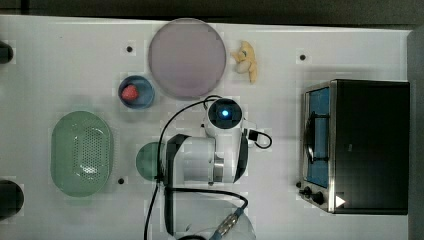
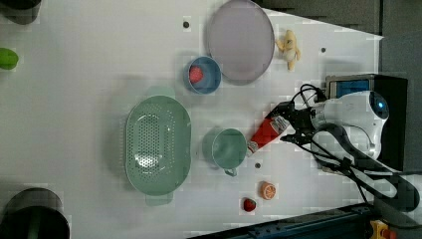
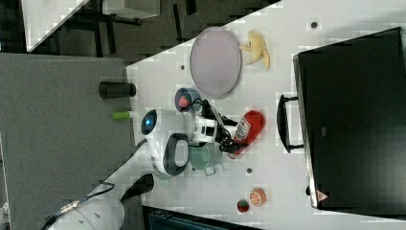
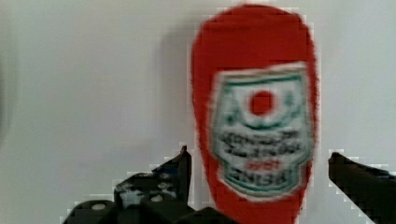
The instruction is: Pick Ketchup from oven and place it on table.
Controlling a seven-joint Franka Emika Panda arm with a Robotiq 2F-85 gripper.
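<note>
Ketchup bottle (image 2: pixel 265 132) lies on its side on the white desk (image 2: pixel 74 99), out of the oven (image 1: pixel 367 145), in the open stretch between the oven front and the green cup (image 2: pixel 228 148). In the left view its capped end points toward 8 o'clock, close to the cup's rim; whether they touch cannot be told. Pincer (image 4: pixel 259 175) stands spread wide, one finger (image 4: pixel 180 170) on each flank of the bottle's lower body, with a clear gap on one side in the wrist view; nothing is clamped. Around it in the left view: green perforated colander (image 2: pixel 158 144) at 9 o'clock of the cup; blue bowl (image 2: pixel 204 75) holding a red strawberry (image 2: pixel 196 74) at 11 o'clock; large grey-lilac plate (image 2: pixel 241 41) at 12 o'clock; peeled banana (image 2: pixel 290 46) at 1 o'clock; orange slice (image 2: pixel 268 190) and a small red fruit (image 2: pixel 249 204) at 6 o'clock of the bottle. A dark cylinder (image 2: pixel 31 214) sits at the left view's lower left corner, a green object (image 2: pixel 7 58) at its left edge. Oven door looks shut in the top view, handle (image 3: pixel 283 123) facing the bottle. Bottle label (image 4: pixel 261 135) is white with green border and a red disc; the lettering is too blurred to read. A small warning triangle (image 1: pixel 340 201) marks the oven's corner.
</note>
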